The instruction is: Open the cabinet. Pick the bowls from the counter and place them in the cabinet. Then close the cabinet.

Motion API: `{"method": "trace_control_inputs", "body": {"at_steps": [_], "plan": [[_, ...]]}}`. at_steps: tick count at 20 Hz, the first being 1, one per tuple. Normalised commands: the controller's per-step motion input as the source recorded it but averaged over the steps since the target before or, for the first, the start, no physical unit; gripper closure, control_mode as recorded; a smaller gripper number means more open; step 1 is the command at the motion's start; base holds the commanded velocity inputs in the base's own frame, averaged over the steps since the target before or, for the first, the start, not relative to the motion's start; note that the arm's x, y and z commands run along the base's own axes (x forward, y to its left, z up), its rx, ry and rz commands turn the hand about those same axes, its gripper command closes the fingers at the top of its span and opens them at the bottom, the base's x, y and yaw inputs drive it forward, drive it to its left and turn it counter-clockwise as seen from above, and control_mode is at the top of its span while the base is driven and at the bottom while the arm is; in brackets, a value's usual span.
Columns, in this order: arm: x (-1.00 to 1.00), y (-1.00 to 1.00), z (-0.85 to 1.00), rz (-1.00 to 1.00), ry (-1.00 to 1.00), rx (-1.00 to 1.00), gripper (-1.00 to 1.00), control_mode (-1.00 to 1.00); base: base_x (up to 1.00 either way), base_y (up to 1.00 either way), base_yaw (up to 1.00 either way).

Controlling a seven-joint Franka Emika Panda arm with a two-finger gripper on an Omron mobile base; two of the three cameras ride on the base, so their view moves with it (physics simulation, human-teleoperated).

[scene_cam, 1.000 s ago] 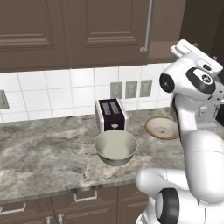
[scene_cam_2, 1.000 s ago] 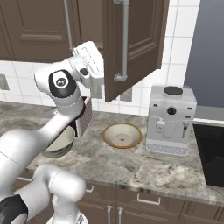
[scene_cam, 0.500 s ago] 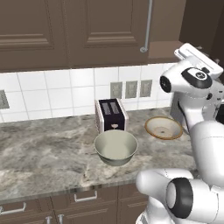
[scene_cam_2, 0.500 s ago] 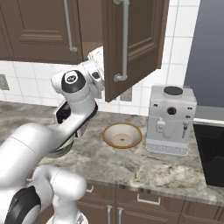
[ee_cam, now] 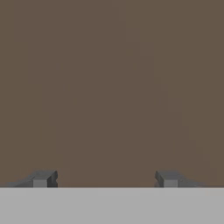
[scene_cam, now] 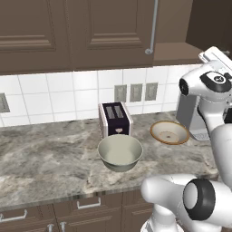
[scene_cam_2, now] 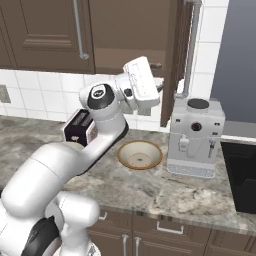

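Note:
The cabinet's (scene_cam: 113, 27) right door (scene_cam_2: 175, 60) stands swung out almost edge-on, its silver bar handle (scene_cam_2: 192, 50) at the far side; the left door is shut. My gripper (scene_cam_2: 161, 80) is raised at the cabinet's lower edge, close against the inner face of the open door. In the hand view my gripper (ee_cam: 105, 181) is open, its tips wide apart with plain brown wood ahead and nothing between them. The deep greyish-cream bowl (scene_cam: 120, 152) sits on the counter (scene_cam: 45, 158) before the toaster. The shallow orange-rimmed bowl (scene_cam: 170, 132) (scene_cam_2: 140, 154) lies to its right.
A dark toaster (scene_cam: 115, 118) (scene_cam_2: 80, 127) stands against the tiled wall. A silver coffee machine (scene_cam_2: 196, 137) stands right of the shallow bowl, under the open door. Drawers with short handles (scene_cam: 88, 204) run below the counter (scene_cam_2: 165, 195).
The right cabinet door has swung further open to the right. My hand has moved right with it, staying against the door. The bowls have not moved.

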Motion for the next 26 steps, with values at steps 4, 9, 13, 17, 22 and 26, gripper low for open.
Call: {"method": "trace_control_inputs", "body": {"at_steps": [4, 9, 13, 17, 22, 26], "plan": [[-0.03, -0.75, 0.03, -0.11, -0.01, 0.0, -1.0, -1.0, 0.0, 0.0, 0.0], [0.06, -0.58, 0.14, -0.05, 0.0, 0.0, -1.0, -1.0, 0.0, 0.0, 0.0], [0.01, -0.14, 0.0, -0.03, 0.05, 0.0, -1.0, -1.0, 0.0, 0.0, 0.0], [-0.2, 0.09, 0.0, 0.02, 0.0, 0.0, -1.0, -1.0, 0.0, 0.0, 0.0], [-0.4, 0.29, 0.26, 0.13, -0.05, -0.15, -1.0, -1.0, 0.0, 0.0, 0.0], [-0.14, 0.58, 0.34, 0.21, -0.07, -0.21, -1.0, -1.0, 0.0, 0.0, 0.0]]}}
